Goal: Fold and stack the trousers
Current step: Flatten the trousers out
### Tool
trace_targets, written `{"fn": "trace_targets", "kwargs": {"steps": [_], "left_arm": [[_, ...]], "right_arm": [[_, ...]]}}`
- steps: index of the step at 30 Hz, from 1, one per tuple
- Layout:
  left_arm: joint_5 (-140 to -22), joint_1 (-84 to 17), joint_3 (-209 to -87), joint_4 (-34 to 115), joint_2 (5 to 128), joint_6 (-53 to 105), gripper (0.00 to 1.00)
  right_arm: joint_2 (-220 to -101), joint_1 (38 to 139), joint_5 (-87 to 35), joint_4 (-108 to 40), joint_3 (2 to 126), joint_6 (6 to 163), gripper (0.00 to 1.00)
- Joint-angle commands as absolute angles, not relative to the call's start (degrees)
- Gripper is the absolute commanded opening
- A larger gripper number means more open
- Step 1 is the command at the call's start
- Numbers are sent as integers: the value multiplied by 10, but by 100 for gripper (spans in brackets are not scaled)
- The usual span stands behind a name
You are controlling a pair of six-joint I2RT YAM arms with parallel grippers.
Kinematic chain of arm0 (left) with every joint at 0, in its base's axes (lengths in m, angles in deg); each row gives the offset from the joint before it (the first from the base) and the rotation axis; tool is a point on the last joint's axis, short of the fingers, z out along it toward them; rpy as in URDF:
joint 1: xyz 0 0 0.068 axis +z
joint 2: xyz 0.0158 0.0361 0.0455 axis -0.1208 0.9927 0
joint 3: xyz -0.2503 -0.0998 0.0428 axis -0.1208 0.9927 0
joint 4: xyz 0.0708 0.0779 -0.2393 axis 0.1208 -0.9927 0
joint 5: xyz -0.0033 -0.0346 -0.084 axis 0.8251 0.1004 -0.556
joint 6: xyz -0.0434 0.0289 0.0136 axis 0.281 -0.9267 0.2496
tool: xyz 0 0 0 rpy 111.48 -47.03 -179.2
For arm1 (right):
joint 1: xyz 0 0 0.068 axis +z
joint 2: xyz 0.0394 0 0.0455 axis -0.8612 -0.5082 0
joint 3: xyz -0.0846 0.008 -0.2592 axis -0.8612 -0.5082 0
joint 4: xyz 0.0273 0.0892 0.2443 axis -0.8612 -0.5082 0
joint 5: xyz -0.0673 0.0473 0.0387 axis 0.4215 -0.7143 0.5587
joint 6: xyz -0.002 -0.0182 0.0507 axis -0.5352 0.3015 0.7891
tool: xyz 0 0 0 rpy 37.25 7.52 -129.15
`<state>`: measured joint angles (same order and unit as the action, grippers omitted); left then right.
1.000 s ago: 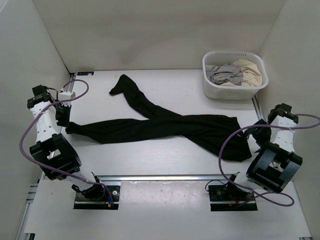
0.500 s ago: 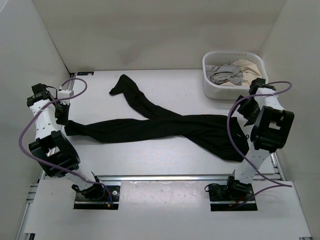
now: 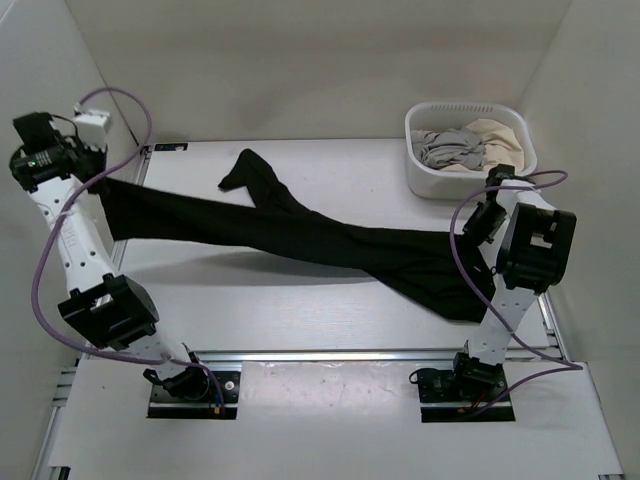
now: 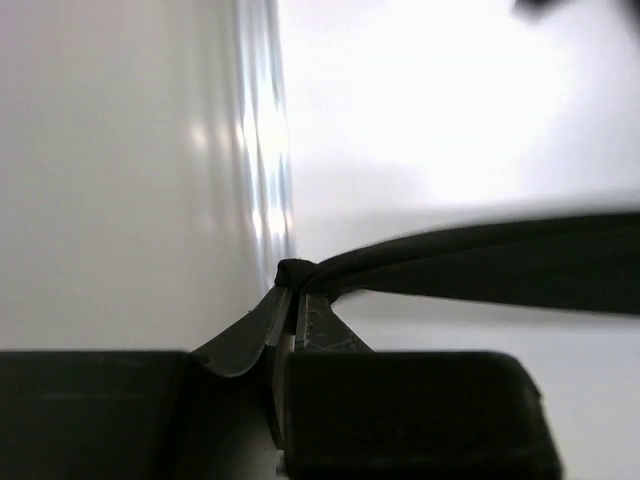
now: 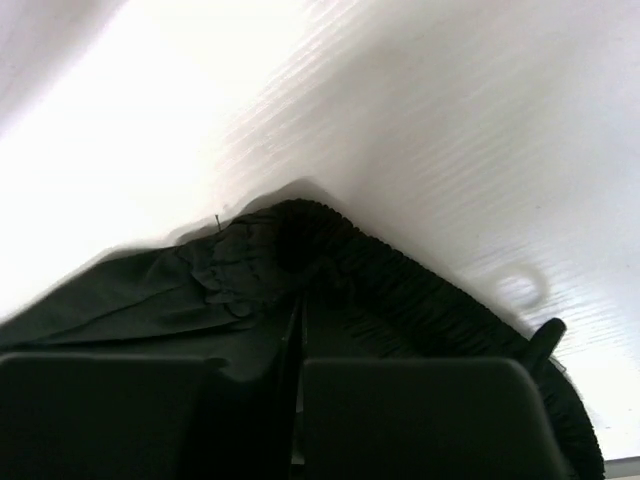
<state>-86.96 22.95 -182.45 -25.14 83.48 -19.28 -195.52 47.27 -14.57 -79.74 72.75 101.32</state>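
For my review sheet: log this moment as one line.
left gripper: jaws shut on trousers leg end | right gripper: jaws shut on waistband | trousers: stretched out, unfolded

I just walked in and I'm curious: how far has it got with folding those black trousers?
Early. Nothing is folded. In hand: the left claw pinches a leg end, the right claw the waistband, trousers stretched between. Left: all folding and stacking.

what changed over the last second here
The left gripper, already clamped on one leg end, rose and swung toward the far left. That lifted this leg of the trousers off the table and pulled it taut. The right gripper moved farther along to the waistband, and its fingers closed on it. The other leg and the white basket stayed put.
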Motion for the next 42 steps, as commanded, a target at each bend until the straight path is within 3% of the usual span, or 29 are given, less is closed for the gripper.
{"fn": "trace_targets", "kwargs": {"steps": [1, 3, 6, 12, 17, 29, 30, 31, 33, 35, 36, 38, 42], "left_arm": [[-932, 233, -1944, -233, 842, -176, 14], [-976, 233, -2008, -192, 853, -163, 14], [-1012, 198, -1998, -117, 859, -158, 14], [-1018, 57, -2027, 23, 956, -151, 14], [-949, -7, -2177, 100, 1130, -114, 14], [-820, -146, -2151, 255, 1242, -187, 14], [-812, -146, -2145, 267, 1248, -193, 21], [-806, -152, -2145, 267, 1254, -208, 44], [-775, -163, -2127, 267, 1266, -239, 97], [-700, -171, -2115, 260, 1276, -281, 100], [-679, -171, -2107, 253, 1282, -281, 100], [-657, -153, -2086, 216, 1273, -262, 100], [-711, -99, -1983, 161, 1183, -168, 100]], "right_arm": [[-1917, 468, -78, -778, 709, 1031, 0], [-1856, 461, -39, -770, 684, 1048, 0], [-1782, 438, -15, -754, 659, 1074, 0], [-1768, 393, -8, -769, 674, 1084, 0], [-1769, 366, 28, -794, 669, 1111, 0], [-1770, 348, 94, -833, 679, 1130, 0], [-1770, 348, 94, -840, 684, 1130, 0], [-1776, 348, 99, -840, 684, 1130, 0], [-1782, 348, 76, -840, 684, 1114, 21], [-1782, 348, 43, -835, 684, 1090, 49], [-1772, 348, 38, -835, 684, 1089, 72], [-1747, 355, 38, -841, 684, 1075, 89], [-1692, 362, 44, -872, 684, 1054, 96]]}}
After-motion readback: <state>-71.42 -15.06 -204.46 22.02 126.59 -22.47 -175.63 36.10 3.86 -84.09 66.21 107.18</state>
